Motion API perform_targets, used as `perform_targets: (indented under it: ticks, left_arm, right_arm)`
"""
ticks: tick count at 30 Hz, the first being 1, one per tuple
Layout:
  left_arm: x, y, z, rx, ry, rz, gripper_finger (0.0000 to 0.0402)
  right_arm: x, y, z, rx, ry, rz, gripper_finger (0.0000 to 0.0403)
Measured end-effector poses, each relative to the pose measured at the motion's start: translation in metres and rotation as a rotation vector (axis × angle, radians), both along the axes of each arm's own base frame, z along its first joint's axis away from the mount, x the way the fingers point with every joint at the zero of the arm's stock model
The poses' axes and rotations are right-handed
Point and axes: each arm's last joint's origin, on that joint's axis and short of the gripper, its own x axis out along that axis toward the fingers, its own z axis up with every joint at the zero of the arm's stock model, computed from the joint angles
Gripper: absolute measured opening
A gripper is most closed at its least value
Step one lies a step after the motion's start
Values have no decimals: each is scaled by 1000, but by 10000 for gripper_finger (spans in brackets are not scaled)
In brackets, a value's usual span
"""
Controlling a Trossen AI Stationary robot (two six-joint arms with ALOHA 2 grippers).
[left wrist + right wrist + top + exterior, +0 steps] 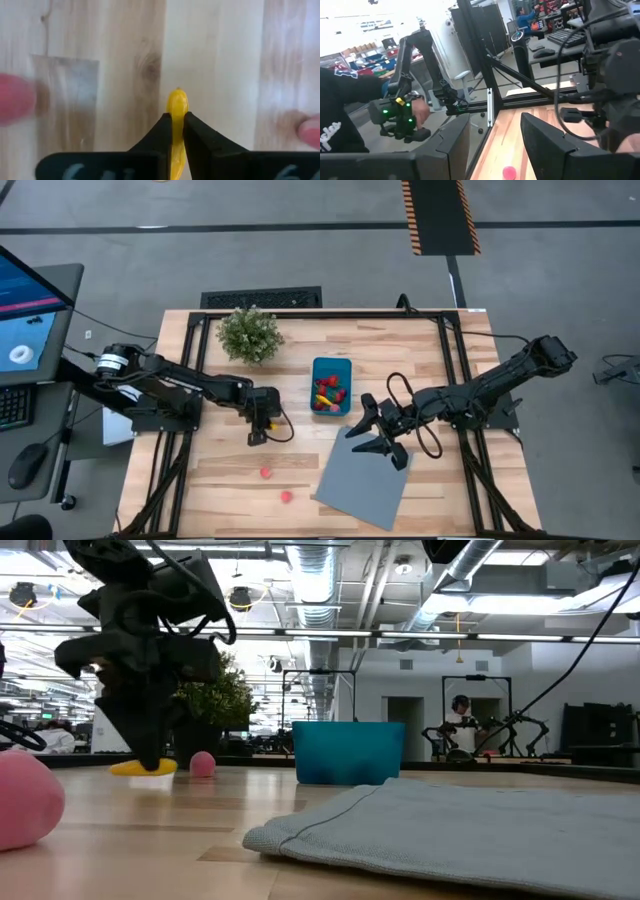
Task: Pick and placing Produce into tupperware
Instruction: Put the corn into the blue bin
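My left gripper (257,432) points down at the table left of the teal tub (331,385) and is shut on a yellow elongated produce piece (176,106). The tub (348,752) holds several red and yellow pieces (327,392). Two pink-red pieces lie loose on the wood (266,472) (286,496), nearer the table's near edge. One pink ball (203,764) shows just beyond the left gripper (150,752) in the low view. My right gripper (385,437) is open and holds nothing, hovering over the far edge of the grey sheet (365,475). My left gripper pinches the yellow piece (143,768) between its two fingers (165,132), coming from above and pointing down. The fingers close across its narrow width, and one end (177,97) sticks out past the fingertips. In the low view the piece is held slightly above the table.
A bushy green potted plant (249,333) stands near the far edge, left of the tub. The flat grey sheet (470,830) lies on the near right part of the table. A large pink piece (25,800) sits close to the low camera. A person holding a controller (400,117) is beyond the table.
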Motion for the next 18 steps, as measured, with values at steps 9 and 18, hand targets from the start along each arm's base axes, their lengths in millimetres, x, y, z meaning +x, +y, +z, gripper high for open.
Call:
perform_targets:
  ticks: [9, 18]
  left_arm:
    - [10, -10, 27, 199, 25, -42, 33]
    - [13, -40, 70, 790, -9, -46, 23]
  right_arm:
    - [3, -10, -12, -48, 120, -68, 196]
    - [7, -34, -24, -99, 237, -217, 196]
